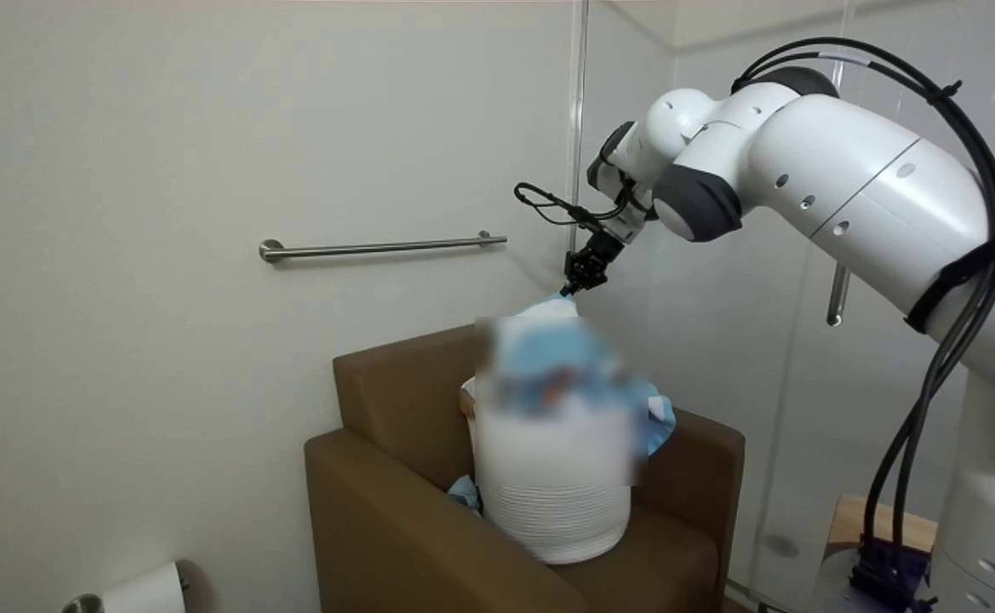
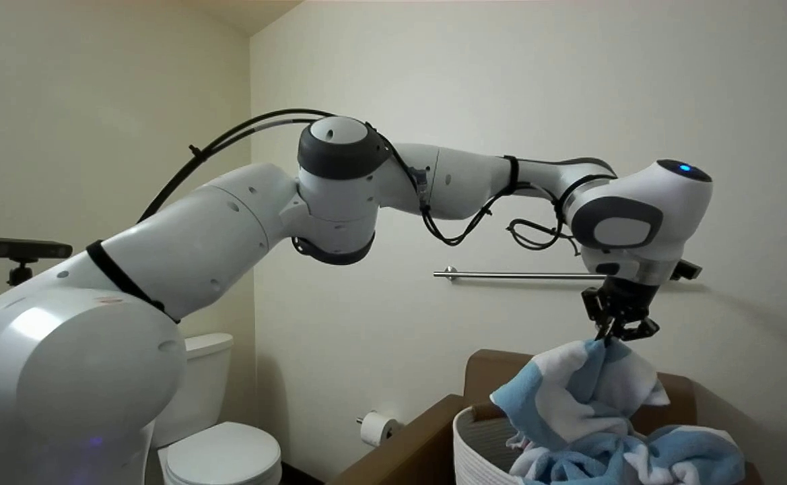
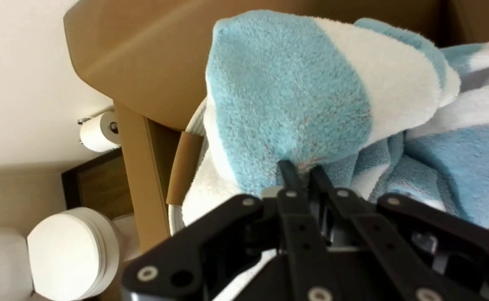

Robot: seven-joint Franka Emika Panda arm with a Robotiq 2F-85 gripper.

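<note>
My gripper is shut on a fold of a fluffy blue-and-white blanket, whose cloth bunches between the fingertips. In an exterior view the gripper points down, and the pinched part of the blanket rises to a peak under it. The rest of the cloth lies heaped in and over a white woven basket, hiding most of its opening. That basket stands on the seat of a brown armchair. A blurred patch covers much of the blanket and the basket's upper part in that view.
A metal grab bar is fixed to the wall behind the chair. A toilet and a toilet paper roll stand off to the side. The chair's back and armrests surround the basket. Cables loop along the arm.
</note>
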